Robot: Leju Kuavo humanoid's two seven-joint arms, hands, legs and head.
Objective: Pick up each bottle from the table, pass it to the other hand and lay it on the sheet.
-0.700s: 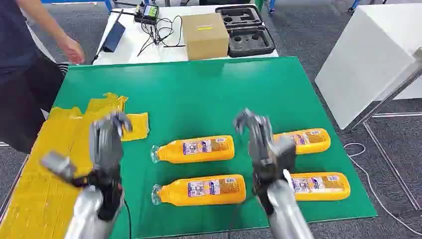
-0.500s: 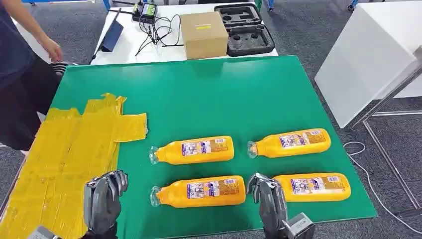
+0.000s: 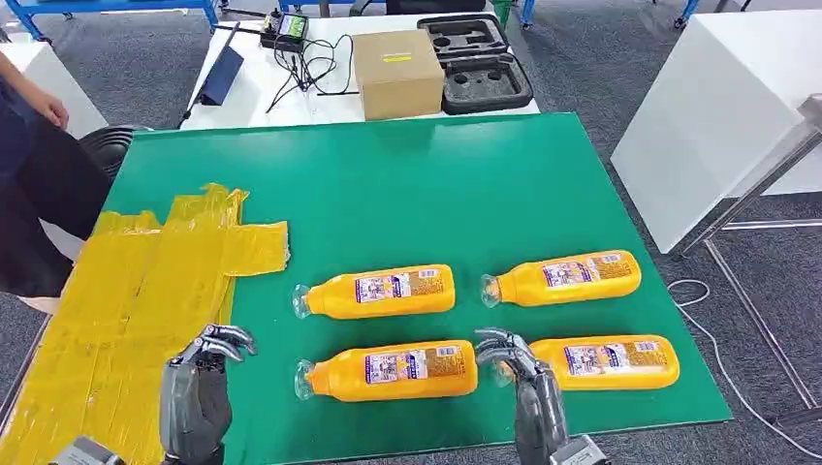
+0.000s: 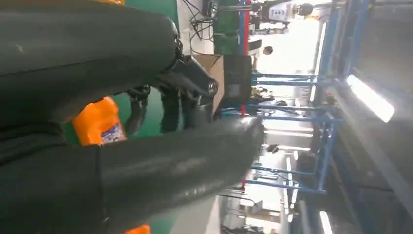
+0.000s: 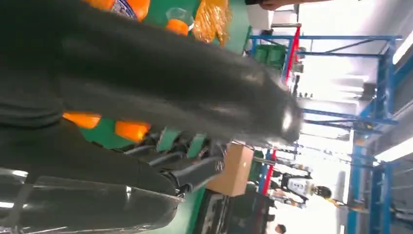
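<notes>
Four orange bottles lie on their sides on the green table (image 3: 436,184): far left bottle (image 3: 383,292), far right bottle (image 3: 567,276), near left bottle (image 3: 393,369) and near right bottle (image 3: 611,360). A crumpled yellow sheet (image 3: 136,291) covers the table's left part. My left hand (image 3: 199,392) is at the near edge, over the sheet's border, holding nothing. My right hand (image 3: 528,387) is between the two near bottles, empty, its fingertips hiding the near right bottle's cap. In the left wrist view the fingers (image 4: 170,109) are spread, with an orange bottle (image 4: 100,122) beyond them.
A cardboard box (image 3: 397,70), a black foam tray (image 3: 480,58) and cables (image 3: 300,53) sit on a white table behind. A white block (image 3: 717,116) stands to the right. A person (image 3: 29,184) stands at the left edge.
Both hands have sunk a little. The person at the left has drawn an arm back. The bottles have not moved.
</notes>
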